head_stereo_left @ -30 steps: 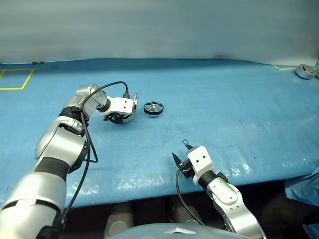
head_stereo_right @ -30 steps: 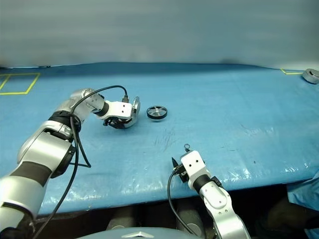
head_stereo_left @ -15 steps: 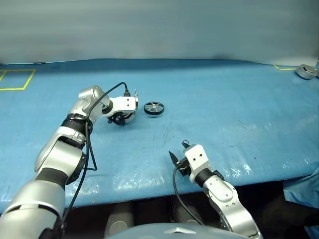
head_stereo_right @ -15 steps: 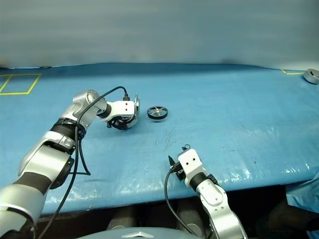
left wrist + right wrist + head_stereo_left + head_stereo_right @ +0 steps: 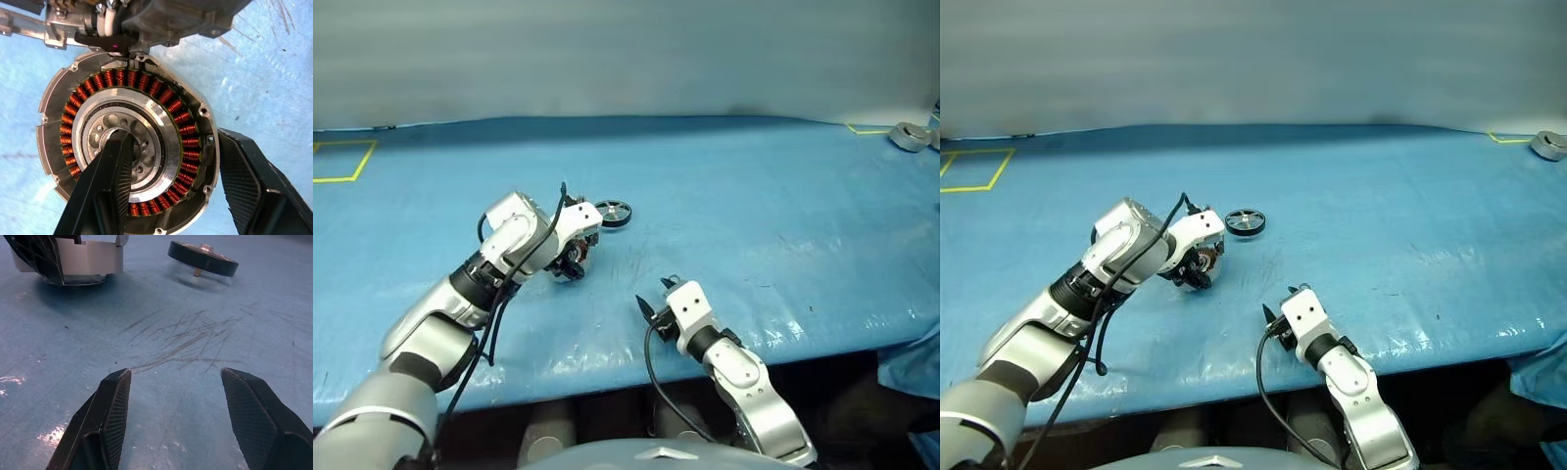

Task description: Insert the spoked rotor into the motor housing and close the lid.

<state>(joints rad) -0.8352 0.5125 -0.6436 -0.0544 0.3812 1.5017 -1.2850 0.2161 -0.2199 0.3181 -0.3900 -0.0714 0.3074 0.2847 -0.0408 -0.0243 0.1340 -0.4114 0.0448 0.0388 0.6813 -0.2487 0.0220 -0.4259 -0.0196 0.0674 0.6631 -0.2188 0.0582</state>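
The motor housing (image 5: 188, 147) shows its ring of copper windings around a grey centre. My left gripper (image 5: 574, 262) points down and is shut on it, one finger (image 5: 110, 191) in the centre hole and the other outside the rim. The lid (image 5: 188, 17) stands open at the hinge. The spoked rotor (image 5: 615, 212), a black ring with silver spokes, lies on the blue mat just beyond and right of the housing, also seen as the rotor (image 5: 203, 257). My right gripper (image 5: 655, 292) hovers near the front edge, open and empty.
A grey metal puck (image 5: 911, 137) sits at the far right back corner. Yellow tape (image 5: 337, 157) marks a square at the far left. The mat's front edge (image 5: 783, 338) runs just below my right gripper. Blue fabric (image 5: 913, 362) shows beyond the table's right front.
My left arm has drawn the housing toward me and slightly right, away from the rotor, and its wrist has rolled so the gripper points down. The right gripper has stayed put.
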